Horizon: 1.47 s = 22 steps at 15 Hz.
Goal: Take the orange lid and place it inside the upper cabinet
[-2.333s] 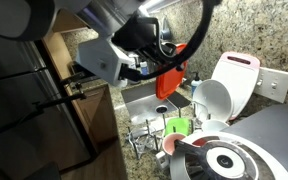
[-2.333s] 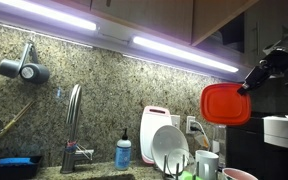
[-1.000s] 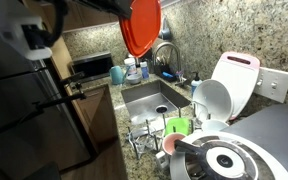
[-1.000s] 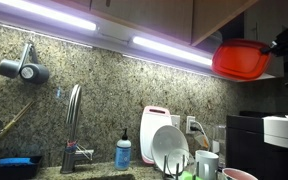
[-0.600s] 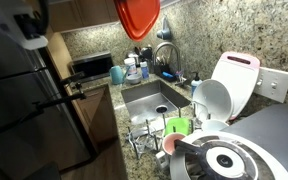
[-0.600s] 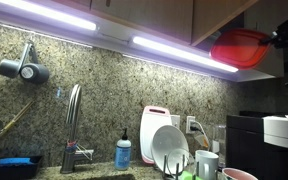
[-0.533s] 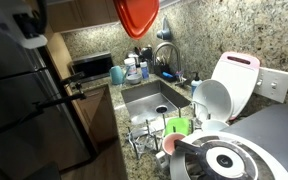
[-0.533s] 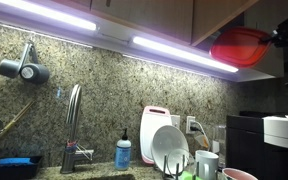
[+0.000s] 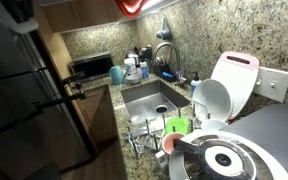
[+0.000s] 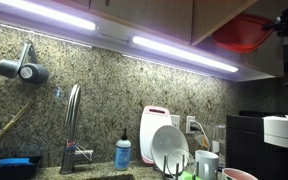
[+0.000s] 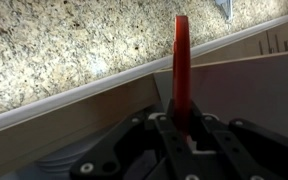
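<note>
Evidently the gripper (image 11: 182, 125) is clamped on the orange lid (image 11: 181, 60), which stands edge-on straight ahead of it, high up beside the upper cabinet (image 10: 154, 10). The cabinet's opening seems to lie just beyond the lid's far edge.

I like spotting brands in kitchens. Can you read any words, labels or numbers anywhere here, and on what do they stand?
No text can be read in any view.
Blue soap bottle: any label is too small and blurred to read.
Orange lid: plain, no print visible.
</note>
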{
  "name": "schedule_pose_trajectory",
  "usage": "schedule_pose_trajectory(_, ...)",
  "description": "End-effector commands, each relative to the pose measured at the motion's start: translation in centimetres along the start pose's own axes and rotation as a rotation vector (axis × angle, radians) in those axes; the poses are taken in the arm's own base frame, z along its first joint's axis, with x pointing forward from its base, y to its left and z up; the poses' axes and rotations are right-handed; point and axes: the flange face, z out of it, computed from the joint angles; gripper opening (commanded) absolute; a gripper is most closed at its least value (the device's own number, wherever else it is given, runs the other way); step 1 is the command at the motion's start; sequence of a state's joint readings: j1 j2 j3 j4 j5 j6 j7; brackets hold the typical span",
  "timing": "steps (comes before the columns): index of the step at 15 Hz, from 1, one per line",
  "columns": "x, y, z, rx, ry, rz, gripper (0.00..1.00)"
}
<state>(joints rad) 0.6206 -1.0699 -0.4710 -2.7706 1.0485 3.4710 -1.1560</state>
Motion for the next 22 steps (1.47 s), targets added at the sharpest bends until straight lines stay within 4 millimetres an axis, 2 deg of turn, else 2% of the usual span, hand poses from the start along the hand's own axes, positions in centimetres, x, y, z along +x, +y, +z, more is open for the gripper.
schedule_pose_trajectory(1,1.7,0.9,-2.7,0.002,0.089,0.01,0.04)
schedule_pose_trajectory(4,3.1,1.9,-4.1,-0.009,0.142,0.039,0.04)
schedule_pose_trajectory(6,2.8,1.8,-3.4,-0.007,0.122,0.022,0.04)
schedule_pose_trajectory(7,2.9,1.9,-3.7,-0.004,0.129,0.025,0.14)
schedule_pose_trajectory(10,2.8,1.9,-3.6,-0.004,0.127,0.025,0.14)
schedule_pose_trajectory(11,2.8,1.9,-3.6,-0.004,0.126,0.025,0.04)
schedule_pose_trajectory(14,2.5,1.3,-3.1,0.018,0.109,0.013,0.04)
schedule_pose_trajectory(17,3.2,0.5,-3.5,0.027,0.13,0.002,0.04)
schedule_pose_trajectory(22,5.3,-0.7,-4.7,0.048,0.186,0.017,0.04)
